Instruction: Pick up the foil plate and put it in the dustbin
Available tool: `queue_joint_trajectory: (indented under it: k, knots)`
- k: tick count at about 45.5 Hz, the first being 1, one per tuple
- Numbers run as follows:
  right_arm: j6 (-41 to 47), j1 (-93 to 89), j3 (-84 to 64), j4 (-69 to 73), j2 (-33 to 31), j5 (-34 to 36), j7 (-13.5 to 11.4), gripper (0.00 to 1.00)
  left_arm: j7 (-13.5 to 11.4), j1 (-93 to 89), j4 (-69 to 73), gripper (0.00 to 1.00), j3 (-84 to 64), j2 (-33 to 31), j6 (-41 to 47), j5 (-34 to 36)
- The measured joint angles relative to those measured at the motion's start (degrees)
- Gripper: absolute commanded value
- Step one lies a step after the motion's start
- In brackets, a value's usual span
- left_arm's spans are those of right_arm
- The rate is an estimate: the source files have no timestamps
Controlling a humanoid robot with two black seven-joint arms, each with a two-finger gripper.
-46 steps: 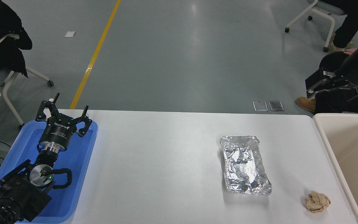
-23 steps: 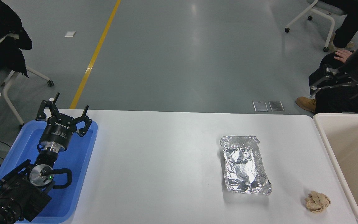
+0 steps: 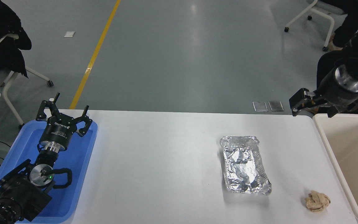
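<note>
Foil plate [image 3: 245,165] lies flat on table [image 3: 166,161], untouched; right gripper [image 3: 301,102] hangs high near dustbin [image 3: 322,137], open and empty. Left gripper [image 3: 63,115] parked, fingers spread, empty.

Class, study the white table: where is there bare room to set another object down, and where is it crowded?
The widest bare patch lies between the blue tray and the foil plate. A narrower strip runs along the table's far edge. It is tight at the right, where the paper ball sits between plate and dustbin.
</note>
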Motion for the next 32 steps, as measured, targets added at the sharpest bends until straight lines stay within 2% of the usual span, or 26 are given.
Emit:
queue_joint_trajectory:
  k: [17, 32]
  knots:
    - [-9.26, -16.04, 4.85, -9.42, 9.83, -4.74, 0.24, 1.00, 0.00, 0.04, 0.00, 1.00, 0.01, -0.01, 0.00, -0.02]
    - [-13.54, -25.49, 9.09, -13.03, 13.34, -9.09, 0.94, 1.00, 0.00, 0.06, 0.00, 1.00, 0.01, -0.01, 0.00, -0.02]
